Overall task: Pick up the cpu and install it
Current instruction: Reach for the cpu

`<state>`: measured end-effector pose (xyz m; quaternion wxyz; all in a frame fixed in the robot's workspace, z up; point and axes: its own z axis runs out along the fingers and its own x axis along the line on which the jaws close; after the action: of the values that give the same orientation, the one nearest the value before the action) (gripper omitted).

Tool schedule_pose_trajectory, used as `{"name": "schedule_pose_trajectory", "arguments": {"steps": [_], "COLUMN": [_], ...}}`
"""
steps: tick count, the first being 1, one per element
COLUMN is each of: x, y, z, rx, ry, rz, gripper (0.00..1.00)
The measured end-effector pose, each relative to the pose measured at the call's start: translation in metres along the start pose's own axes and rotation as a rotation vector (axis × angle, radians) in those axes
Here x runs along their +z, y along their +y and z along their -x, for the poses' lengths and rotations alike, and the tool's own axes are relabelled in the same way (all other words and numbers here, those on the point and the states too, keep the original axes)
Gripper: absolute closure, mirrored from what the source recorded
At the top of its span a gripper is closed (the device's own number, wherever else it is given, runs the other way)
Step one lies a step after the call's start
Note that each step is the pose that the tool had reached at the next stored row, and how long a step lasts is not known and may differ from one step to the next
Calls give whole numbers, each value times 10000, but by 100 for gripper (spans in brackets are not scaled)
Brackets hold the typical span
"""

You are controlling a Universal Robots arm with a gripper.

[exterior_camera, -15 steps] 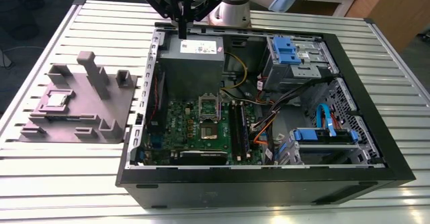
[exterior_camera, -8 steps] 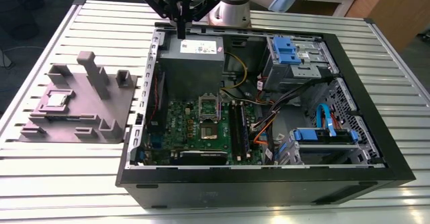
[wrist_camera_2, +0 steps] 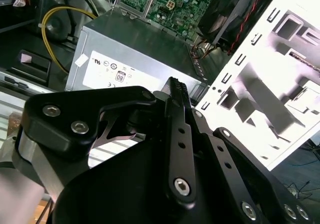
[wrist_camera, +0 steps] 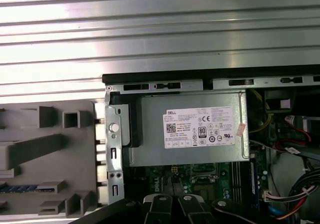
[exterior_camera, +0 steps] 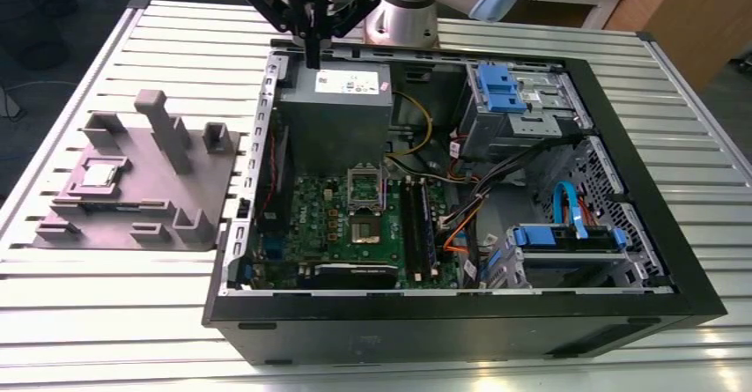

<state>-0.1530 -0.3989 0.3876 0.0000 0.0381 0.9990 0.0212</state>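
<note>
The cpu (exterior_camera: 97, 174) lies flat in the grey holder block (exterior_camera: 176, 194) on the surface (exterior_camera: 106, 321), well toward the exterior view's left of the gripper (exterior_camera: 315, 62), whose fingers (exterior_camera: 315, 47), closed together and holding nothing, hang above the power supply (exterior_camera: 335, 101) inside the open computer case (exterior_camera: 470, 326).

Table (exterior_camera: 106, 321): ribbed bare metal, bright and reflective, under the computer case (exterior_camera: 470, 326).
Computer case: black matt outer shell, with bare grey sheet-metal framing within.
Power supply (exterior_camera: 335, 114): dull grey sheet metal inside the computer case (its label looks like white paper).
Holder block (exterior_camera: 141, 194): grey matt plastic, beside the computer case.
Cpu (exterior_camera: 97, 175): silvery metal top, faint sheen.
Gripper (exterior_camera: 315, 62): black matt links, shiny screw heads.
</note>
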Motion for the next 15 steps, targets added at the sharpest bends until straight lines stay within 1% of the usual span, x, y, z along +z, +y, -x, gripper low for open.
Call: {"name": "schedule_pose_trajectory", "arguments": {"steps": [10, 12, 15], "x": [7, 18, 20], "y": [-2, -4, -5], "z": [-23, -46, -51], "rx": [1, 3, 3], "ry": [26, 66, 70], "rz": [-2, -6, -5], "gripper": [90, 90, 90]}}
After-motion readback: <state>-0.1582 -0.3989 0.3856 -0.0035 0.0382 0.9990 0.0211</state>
